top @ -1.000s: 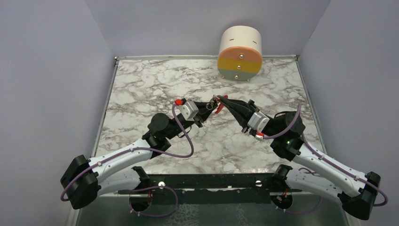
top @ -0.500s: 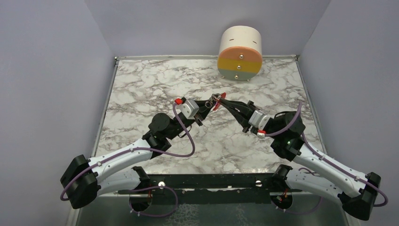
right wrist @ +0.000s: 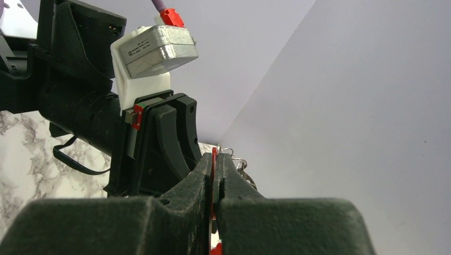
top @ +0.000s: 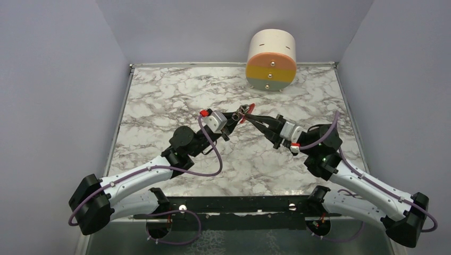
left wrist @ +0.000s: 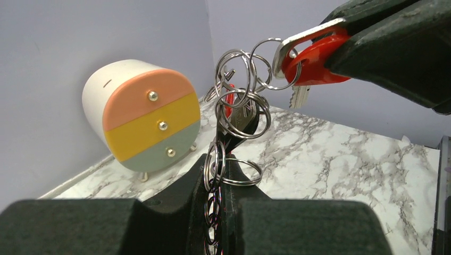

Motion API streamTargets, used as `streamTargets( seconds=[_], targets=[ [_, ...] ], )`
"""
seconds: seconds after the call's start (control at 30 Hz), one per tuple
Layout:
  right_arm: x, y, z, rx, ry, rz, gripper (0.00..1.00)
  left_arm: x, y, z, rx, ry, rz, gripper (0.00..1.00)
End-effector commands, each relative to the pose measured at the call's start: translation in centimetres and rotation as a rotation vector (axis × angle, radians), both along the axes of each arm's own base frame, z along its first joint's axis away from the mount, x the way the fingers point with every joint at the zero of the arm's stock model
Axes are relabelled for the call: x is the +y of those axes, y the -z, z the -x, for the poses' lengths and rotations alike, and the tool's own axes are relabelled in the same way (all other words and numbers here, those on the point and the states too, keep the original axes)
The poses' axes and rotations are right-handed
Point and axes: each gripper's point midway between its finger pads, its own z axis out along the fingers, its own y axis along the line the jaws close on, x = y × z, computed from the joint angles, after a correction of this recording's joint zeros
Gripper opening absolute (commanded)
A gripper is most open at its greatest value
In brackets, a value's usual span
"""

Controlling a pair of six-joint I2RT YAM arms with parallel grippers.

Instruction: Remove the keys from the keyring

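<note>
Keyring of linked silver metal rings (left wrist: 242,79) is held in mid-air above the white marbled surface (top: 159,101), between 2 end effectors. Left end effector (left wrist: 215,196) is clamped on its lower rings. Right end effector (right wrist: 214,172) is pressed together on the red curved clip (left wrist: 314,58). Tiny metal keys (left wrist: 242,123) sit among the middle rings.

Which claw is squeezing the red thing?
The right claw. It is shut on the red clip. The left claw pinches only the silver rings.
</note>
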Motion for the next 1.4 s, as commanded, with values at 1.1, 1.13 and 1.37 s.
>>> streamTargets(
  seconds=[1.1,1.13,1.37],
  targets=[
    [2.4,2.1,2.7,0.109,-0.202,0.108,0.02,2.5,-1.3,-1.9,-0.013,-0.143,0.006,0.0],
    [2.4,2.3,2.6,0.113,-0.2,0.113,0.02,2.6,-1.4,-1.8,-0.017,-0.143,0.008,0.0],
    [1.9,2.8,2.1,0.124,-0.161,0.112,0.02,3.0,-2.4,-1.6,-0.042,-0.152,0.019,0.0]
  ],
)
